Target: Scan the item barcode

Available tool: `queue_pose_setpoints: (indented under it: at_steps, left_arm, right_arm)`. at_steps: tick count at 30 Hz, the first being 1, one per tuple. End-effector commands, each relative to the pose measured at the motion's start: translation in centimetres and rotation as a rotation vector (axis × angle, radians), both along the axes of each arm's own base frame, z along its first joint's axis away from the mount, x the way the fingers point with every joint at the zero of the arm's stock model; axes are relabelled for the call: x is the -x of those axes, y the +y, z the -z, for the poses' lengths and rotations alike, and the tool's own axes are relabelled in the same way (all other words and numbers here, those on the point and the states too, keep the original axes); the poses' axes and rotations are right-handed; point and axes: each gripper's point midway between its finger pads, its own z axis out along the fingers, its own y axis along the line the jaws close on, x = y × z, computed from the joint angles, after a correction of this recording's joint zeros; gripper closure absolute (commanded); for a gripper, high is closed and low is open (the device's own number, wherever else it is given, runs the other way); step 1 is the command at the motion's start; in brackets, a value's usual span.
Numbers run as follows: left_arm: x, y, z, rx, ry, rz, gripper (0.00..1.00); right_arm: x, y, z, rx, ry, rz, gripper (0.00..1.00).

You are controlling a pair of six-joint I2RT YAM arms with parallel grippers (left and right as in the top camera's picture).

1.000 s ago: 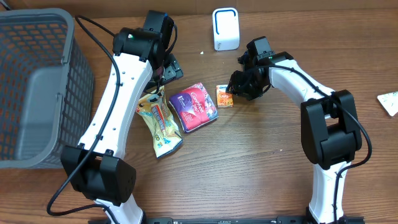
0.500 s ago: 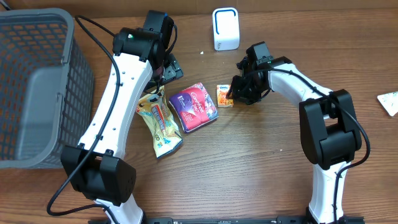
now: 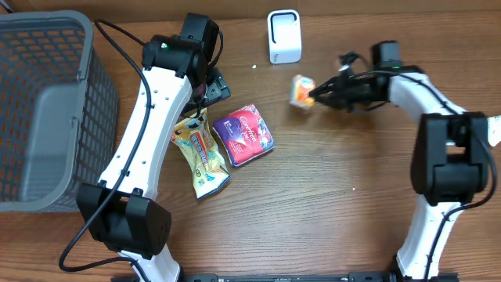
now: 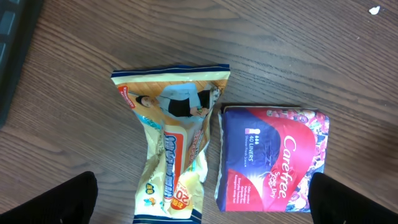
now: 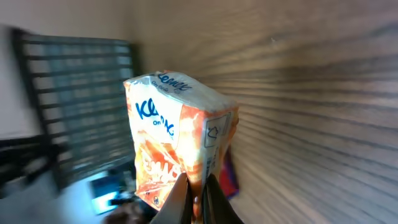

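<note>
Pinching a small orange and white tissue pack, the right claw is seen shut tight on the pack's lower edge. The pack is held up off the brown worktop, and blue letters are shown on its top. From above, the pack is found at about 5 o'clock from the white scanner, near it but not touching. The view from above is blurred around the pack.

At about 8 o'clock from the tissue pack, a purple pack is laid flat on the worktop. A yellow snack bag is laid just beside it, at its 9 o'clock. The left claw is held wide open at about 12 o'clock from the snack bag, and nothing is gripped by it. A grey basket is placed at the 9 o'clock side of the worktop, well apart from the tissue pack.
</note>
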Motion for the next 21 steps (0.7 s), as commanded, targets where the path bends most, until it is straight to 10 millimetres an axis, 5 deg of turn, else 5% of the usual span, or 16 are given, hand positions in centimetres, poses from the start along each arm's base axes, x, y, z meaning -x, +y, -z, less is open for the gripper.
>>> queue_pose_setpoints:
  at_steps: [1, 3, 10, 21]
  left_arm:
    - [0.0, -0.2, 0.5, 0.003, 0.011, -0.007, 0.01]
    - [0.0, -0.1, 0.5, 0.003, 0.011, -0.007, 0.00]
    - [0.0, -0.1, 0.5, 0.003, 0.011, -0.007, 0.00]
    - [0.0, -0.1, 0.5, 0.003, 0.011, -0.007, 0.00]
  right_arm:
    - [0.8, -1.7, -6.4, -0.355, -0.133, -0.083, 0.96]
    - [1.0, -2.2, -7.9, -0.435, -0.182, -0.105, 0.96]
    - [0.9, -1.9, -8.0, -0.431, -0.213, -0.118, 0.96]
    - [0.2, -1.8, -5.8, -0.307, -0.195, -0.084, 0.96]
